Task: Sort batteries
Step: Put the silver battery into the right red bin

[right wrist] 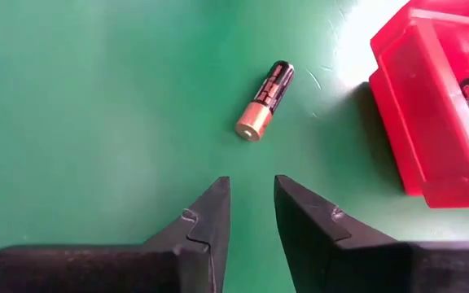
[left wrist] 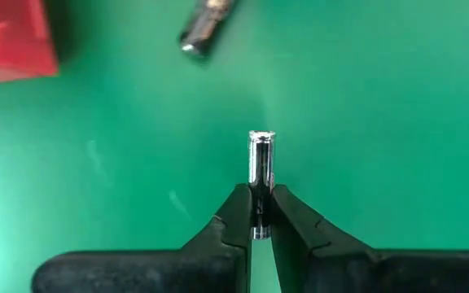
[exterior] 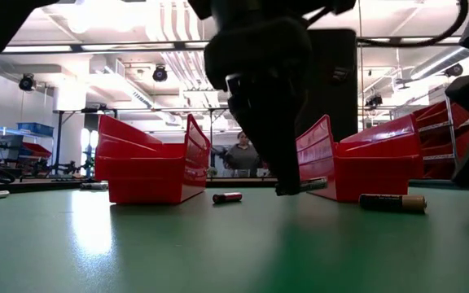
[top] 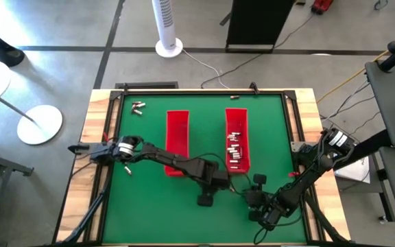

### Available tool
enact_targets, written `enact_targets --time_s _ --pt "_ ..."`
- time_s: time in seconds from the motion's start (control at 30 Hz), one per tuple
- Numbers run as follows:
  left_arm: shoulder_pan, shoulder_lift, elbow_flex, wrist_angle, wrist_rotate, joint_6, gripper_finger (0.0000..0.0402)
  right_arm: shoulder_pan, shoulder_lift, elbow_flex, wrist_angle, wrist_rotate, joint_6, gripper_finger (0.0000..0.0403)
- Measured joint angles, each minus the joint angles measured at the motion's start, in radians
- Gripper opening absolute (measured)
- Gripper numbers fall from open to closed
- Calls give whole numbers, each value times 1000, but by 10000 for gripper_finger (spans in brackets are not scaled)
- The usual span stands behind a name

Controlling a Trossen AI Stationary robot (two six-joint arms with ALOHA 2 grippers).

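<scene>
Two red trays [top: 177, 140] flank the arms from above; the right tray [top: 236, 130] already holds batteries. Left wrist view: left gripper [left wrist: 260, 213] pinches a silvery battery [left wrist: 260, 159], which should stay clamped near mid-length. Right wrist view: right gripper [right wrist: 251, 203], fingers slightly apart, empty, faces a black-and-gold battery [right wrist: 265, 99] beside a tray corner [right wrist: 418, 175], which may crowd its approach.

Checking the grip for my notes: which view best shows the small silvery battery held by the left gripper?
The left wrist view: the left gripper is shut on the small silvery cylindrical battery, seen close and unobstructed. The low view shows most of its length beneath the dark arm. The high view hides it; the right wrist view misses it.
</scene>
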Motion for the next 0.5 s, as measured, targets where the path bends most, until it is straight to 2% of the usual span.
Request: enact_targets --time_s 0.33,0.5 --pt "-56 1 10 36 0 -55 9 0 0 0 6 1 0 103" --pt "-78 20 20 107 1 -135 9 0 0 1 8 1 0 97"
